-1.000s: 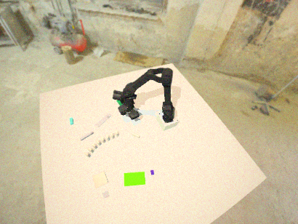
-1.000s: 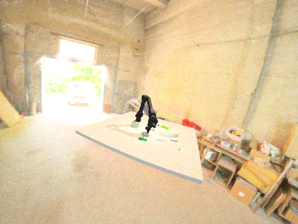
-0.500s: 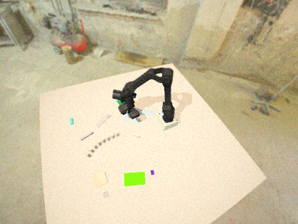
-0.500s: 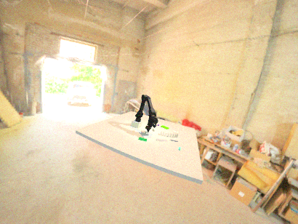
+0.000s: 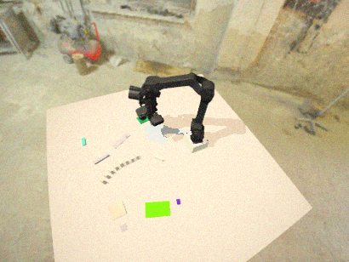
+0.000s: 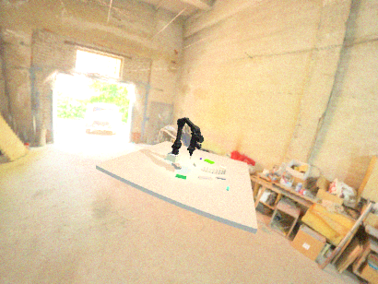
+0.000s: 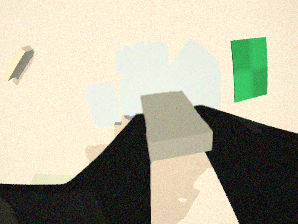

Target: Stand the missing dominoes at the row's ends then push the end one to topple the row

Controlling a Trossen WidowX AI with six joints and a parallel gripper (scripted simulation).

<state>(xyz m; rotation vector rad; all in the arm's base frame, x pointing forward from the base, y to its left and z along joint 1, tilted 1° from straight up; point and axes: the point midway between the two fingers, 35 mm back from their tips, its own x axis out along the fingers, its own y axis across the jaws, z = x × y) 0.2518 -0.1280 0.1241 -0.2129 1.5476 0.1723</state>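
My gripper [image 5: 150,117] [image 6: 191,152] [image 7: 169,117] is shut on a grey-beige domino [image 7: 176,134], which is raised above the table. In the top view the fingers hide that domino. A curved row of several standing dominoes [image 5: 123,165] [image 6: 213,171] is left of centre in the top view, in front of and to the left of the gripper. Another loose domino [image 5: 159,159] [image 7: 20,64] is beyond the right end of the row, apart from it. It is at the upper left of the wrist view, away from the fingers.
A green patch [image 5: 142,121] [image 6: 181,176] [image 7: 250,70] and pale blue patches [image 5: 157,134] [image 7: 145,65] are near the gripper. A pale bar [image 5: 122,141] and dark bar [image 5: 101,159] are behind the row. A teal block [image 5: 83,141], lime rectangle [image 5: 157,209] and purple block [image 5: 178,202] are farther off.
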